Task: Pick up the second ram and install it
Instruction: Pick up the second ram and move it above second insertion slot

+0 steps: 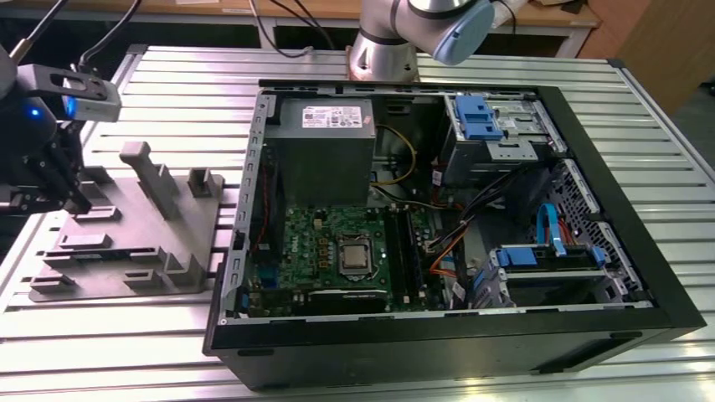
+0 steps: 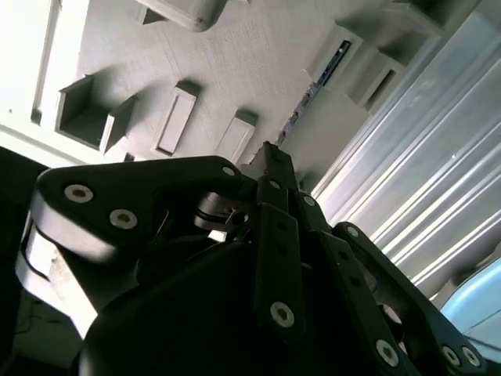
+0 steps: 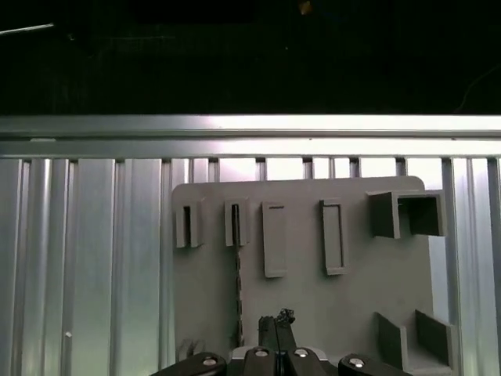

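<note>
The second ram [image 3: 236, 270] is a thin dark stick standing on edge in a slot of the grey moulded tray [image 3: 352, 298]. In the second wrist view the ram [image 2: 315, 84] is a dark strip running along the tray [image 2: 235, 70]. My black gripper [image 3: 275, 321] hovers above the tray, a little to one side of the ram's slot and not touching it. Its fingertips [image 2: 270, 153] are pressed together with nothing between them. In the exterior view the gripper [image 1: 47, 191] hangs over the tray [image 1: 134, 251] at the far left end.
The open black computer case [image 1: 447, 335] lies to the exterior view's right of the tray, with the green motherboard [image 1: 324, 251] and CPU socket [image 1: 357, 255] exposed. Everything rests on a ribbed aluminium table [image 1: 100, 335]. The arm's base [image 1: 386, 50] stands behind the case.
</note>
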You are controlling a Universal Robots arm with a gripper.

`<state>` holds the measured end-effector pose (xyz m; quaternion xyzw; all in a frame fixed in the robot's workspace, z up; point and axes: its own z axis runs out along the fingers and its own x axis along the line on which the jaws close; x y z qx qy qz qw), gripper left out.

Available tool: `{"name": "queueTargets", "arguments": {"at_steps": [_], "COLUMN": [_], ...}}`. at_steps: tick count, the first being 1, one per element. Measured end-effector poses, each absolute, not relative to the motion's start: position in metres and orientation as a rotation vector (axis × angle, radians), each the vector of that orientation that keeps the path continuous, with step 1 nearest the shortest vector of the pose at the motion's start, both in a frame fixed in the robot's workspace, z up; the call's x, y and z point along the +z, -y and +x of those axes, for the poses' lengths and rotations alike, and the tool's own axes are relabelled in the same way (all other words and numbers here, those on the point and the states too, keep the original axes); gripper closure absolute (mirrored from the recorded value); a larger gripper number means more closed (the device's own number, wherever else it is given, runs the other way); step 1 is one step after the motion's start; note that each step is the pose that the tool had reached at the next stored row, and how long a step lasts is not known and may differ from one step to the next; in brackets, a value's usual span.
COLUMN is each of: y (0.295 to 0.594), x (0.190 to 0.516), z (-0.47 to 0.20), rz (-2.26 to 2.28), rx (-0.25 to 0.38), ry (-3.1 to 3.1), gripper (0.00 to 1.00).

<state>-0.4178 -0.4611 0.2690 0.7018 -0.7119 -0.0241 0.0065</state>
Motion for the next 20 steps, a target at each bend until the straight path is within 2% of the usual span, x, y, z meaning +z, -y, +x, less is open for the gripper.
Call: {"name": "queueTargets", "arguments": {"at_steps": [20], "y": [0.467], "x": [0.255], "z": [-0.418], "rz": [2.235], "rx": [-0.073], "ry": [2.189], "gripper": [0.90]}}
